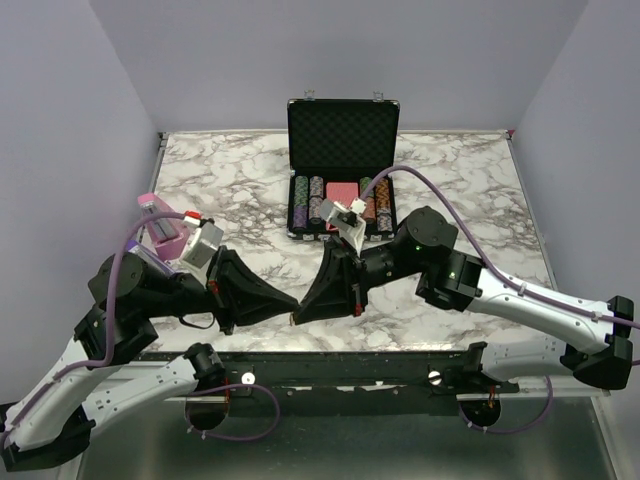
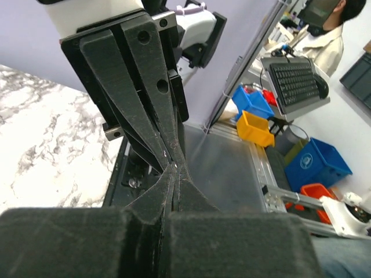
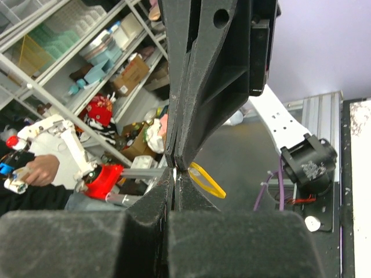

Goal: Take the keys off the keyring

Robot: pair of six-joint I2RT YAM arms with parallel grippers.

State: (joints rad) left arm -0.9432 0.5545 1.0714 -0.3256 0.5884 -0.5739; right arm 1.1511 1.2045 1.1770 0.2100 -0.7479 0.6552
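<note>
The left hand (image 1: 294, 304) and the right hand (image 1: 295, 319) are seen tip to tip above the near edge of the marble desk (image 1: 250, 170), well apart from the open black chip case (image 1: 343, 135) at the far side. In both wrist views each hand's jaws are pressed together with no gap visible. From the right wrist, the yellow keyring (image 3: 207, 180) is seen as a thin loop standing out just to the right of the spot where the tips meet, off the desk. Which hand pinches it cannot be told. A thin pale sliver (image 3: 175, 173) is noted at the seam between the tips; whether it is one of the keys cannot be told. A pink object (image 1: 160, 228) is recorded at the left desk edge, behind the left arm.
</note>
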